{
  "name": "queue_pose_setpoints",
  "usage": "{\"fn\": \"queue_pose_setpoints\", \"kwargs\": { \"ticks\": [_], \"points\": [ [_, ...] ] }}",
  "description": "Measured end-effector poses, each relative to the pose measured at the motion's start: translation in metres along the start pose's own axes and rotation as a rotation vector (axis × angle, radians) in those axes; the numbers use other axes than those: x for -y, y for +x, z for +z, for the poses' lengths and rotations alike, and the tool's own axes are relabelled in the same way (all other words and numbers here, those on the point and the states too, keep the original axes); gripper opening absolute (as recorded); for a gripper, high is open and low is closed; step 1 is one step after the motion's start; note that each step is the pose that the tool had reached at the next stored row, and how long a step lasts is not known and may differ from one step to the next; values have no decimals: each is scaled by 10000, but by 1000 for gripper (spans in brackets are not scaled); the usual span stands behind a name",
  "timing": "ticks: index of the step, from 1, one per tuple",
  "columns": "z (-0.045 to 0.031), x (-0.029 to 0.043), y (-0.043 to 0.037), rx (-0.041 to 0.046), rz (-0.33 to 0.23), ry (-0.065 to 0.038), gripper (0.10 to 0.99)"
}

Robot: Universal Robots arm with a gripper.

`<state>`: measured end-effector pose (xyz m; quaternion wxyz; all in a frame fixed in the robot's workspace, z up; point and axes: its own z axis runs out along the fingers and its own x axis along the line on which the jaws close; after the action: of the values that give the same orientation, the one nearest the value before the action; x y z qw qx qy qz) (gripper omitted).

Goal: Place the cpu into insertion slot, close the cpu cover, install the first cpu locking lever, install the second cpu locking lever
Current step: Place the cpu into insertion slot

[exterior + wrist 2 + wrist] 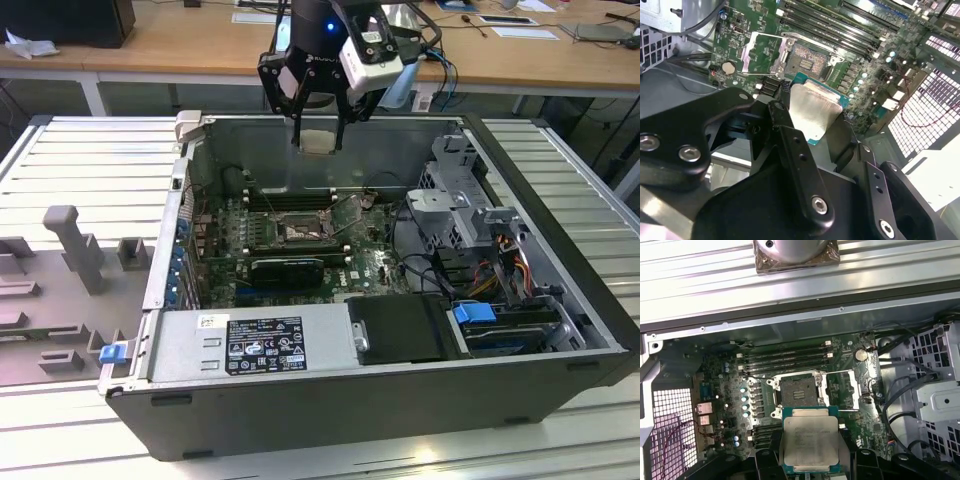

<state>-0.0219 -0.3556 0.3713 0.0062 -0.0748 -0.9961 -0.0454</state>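
Exterior view puts my gripper (318, 145) in the upper centre of the frame, hanging above the open computer case (400, 380) and well clear of the motherboard (370, 265). In the second wrist view its fingers (785, 125) are closed on the cpu (812, 115), pinching the chip by opposite edges with its pale metal face showing. The chip is in the air, apart from the board, so I judge the first step to be under way and not finished.

In the first wrist view the insertion slot (796, 391) sits bare, its dark contact field exposed and nothing seated in it. The cpu cover (842, 387) is swung open just beside the socket, so closing it is not yet done. I cannot pick out the two locking levers with any certainty, but with the cover open neither can be latched over it.

By my reckoning all four steps remain: seating the chip, closing the cover, and fastening both levers. The socket lies near the held chip in the first wrist view, though I cannot tell how well the two line up.
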Motion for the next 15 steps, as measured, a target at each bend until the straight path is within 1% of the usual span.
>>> {"fn": "queue_pose_setpoints", "kwargs": {
  "ticks": [15],
  "points": [
    [0,0,0,29,322,-6,529]
  ]
}}
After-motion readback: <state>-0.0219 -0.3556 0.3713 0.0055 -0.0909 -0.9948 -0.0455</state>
